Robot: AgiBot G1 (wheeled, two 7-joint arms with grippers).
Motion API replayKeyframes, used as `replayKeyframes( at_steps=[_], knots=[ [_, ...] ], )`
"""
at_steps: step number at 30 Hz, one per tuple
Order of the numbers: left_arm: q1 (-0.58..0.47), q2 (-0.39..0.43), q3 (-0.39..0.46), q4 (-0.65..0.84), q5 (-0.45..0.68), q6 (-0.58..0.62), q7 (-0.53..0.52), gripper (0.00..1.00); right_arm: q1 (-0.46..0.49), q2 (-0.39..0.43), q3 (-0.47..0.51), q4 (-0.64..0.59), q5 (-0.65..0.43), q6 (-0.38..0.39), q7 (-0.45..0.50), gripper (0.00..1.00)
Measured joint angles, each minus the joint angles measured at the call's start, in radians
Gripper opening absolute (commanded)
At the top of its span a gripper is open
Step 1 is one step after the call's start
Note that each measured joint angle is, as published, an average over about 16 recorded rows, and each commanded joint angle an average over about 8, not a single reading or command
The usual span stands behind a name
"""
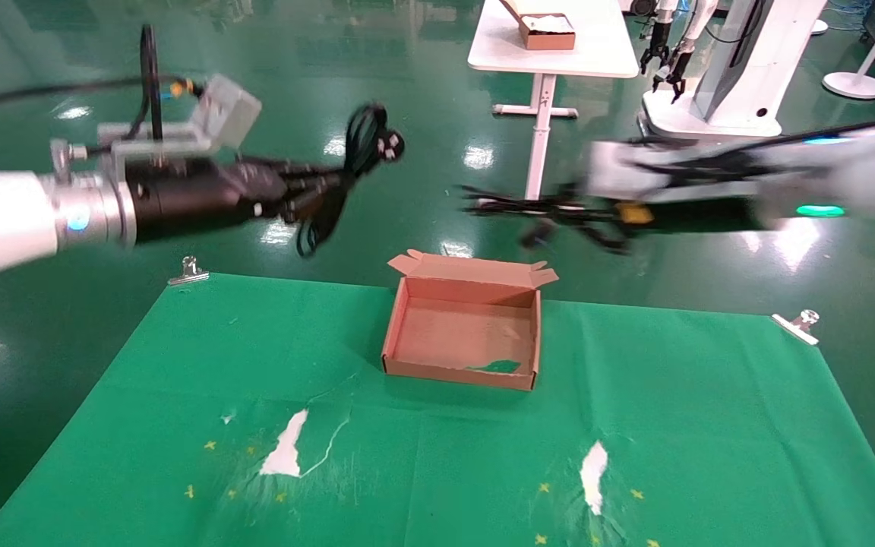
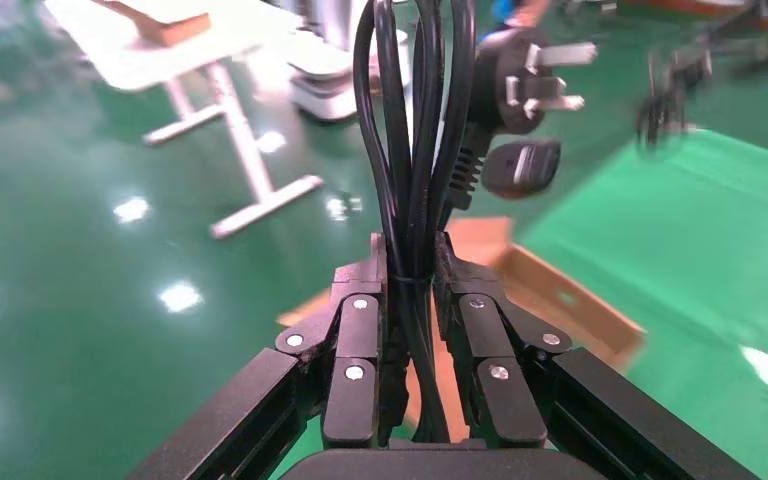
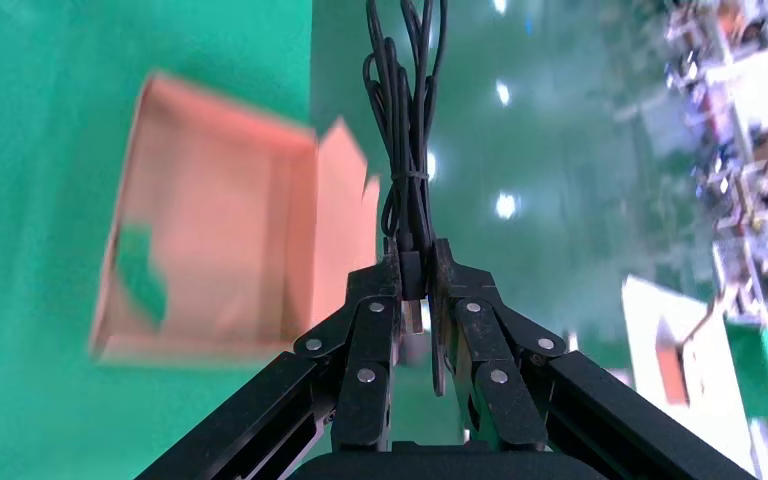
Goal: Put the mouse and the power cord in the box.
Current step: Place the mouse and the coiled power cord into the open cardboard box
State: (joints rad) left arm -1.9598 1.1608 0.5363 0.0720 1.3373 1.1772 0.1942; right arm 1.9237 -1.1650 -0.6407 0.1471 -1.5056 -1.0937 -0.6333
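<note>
Empty cardboard box (image 1: 466,331); beyond-left, left gripper (image 1: 308,194) clamping power cord (image 1: 365,148); beyond-right, right gripper (image 1: 559,209) pinching mouse cable (image 3: 407,150), poised for dropping.

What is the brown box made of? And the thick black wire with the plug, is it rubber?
The box looks like plain cardboard: matte brown, with thin folded walls and small flaps, plus a green patch on its floor. The power cord, clamped in the left gripper, looks like smooth, slightly shiny black rubber or plastic; the pictures cannot settle which. Its plug has pale, metal-looking prongs.
</note>
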Motion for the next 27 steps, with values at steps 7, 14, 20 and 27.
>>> replayKeyframes(
  at_steps=[7, 14, 20, 27],
  knots=[
    [-0.051, -0.010, 0.025, -0.019, 0.033, -0.026, -0.018, 0.00, -0.087, -0.145, 0.012, -0.055, 0.019, 0.220, -0.005, 0.00],
    [-0.057, -0.047, 0.061, -0.037, 0.086, 0.044, 0.011, 0.00, -0.193, -0.193, 0.016, -0.058, 0.042, 0.321, 0.014, 0.42],
    [-0.038, -0.046, 0.089, -0.052, 0.127, 0.085, 0.049, 0.00, -0.241, -0.192, 0.018, -0.038, 0.069, 0.321, 0.040, 1.00],
    [0.008, 0.026, 0.116, -0.072, 0.165, 0.037, 0.086, 0.00, -0.242, -0.179, 0.036, -0.042, 0.113, 0.353, 0.055, 1.00]
  ],
)
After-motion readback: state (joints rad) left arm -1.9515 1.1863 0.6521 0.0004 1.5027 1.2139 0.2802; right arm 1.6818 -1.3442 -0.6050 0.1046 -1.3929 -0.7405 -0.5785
